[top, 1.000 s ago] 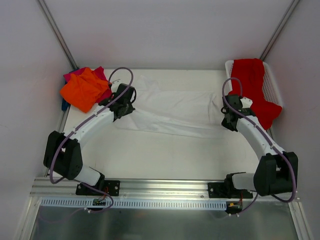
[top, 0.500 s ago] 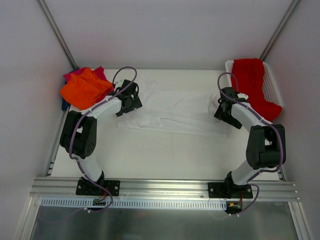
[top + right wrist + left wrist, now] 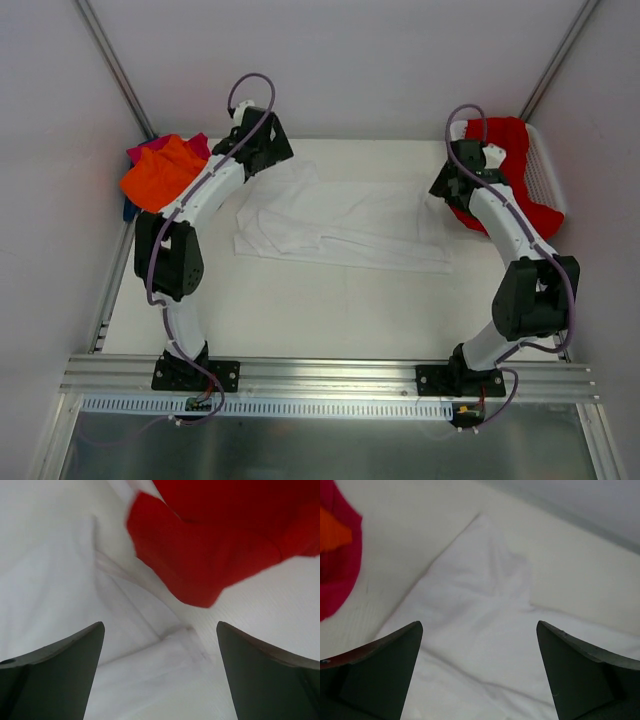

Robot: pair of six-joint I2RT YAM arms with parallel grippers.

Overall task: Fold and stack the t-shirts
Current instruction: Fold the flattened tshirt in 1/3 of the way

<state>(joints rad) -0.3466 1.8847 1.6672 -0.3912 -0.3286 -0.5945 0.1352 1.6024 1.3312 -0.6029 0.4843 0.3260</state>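
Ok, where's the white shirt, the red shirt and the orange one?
white shirt [image 3: 340, 225]: top view, middle of the spread cloth.
red shirt [image 3: 503, 148]: top view, its upper half.
orange shirt [image 3: 163, 180]: top view, upper left corner of the table.

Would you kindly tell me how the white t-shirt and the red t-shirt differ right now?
The white t-shirt lies flat across the middle of the table; the red t-shirt drapes over the basket at the right. The white t-shirt forms a long, low band; the red t-shirt hangs bunched. Both are plain, unprinted cloth.
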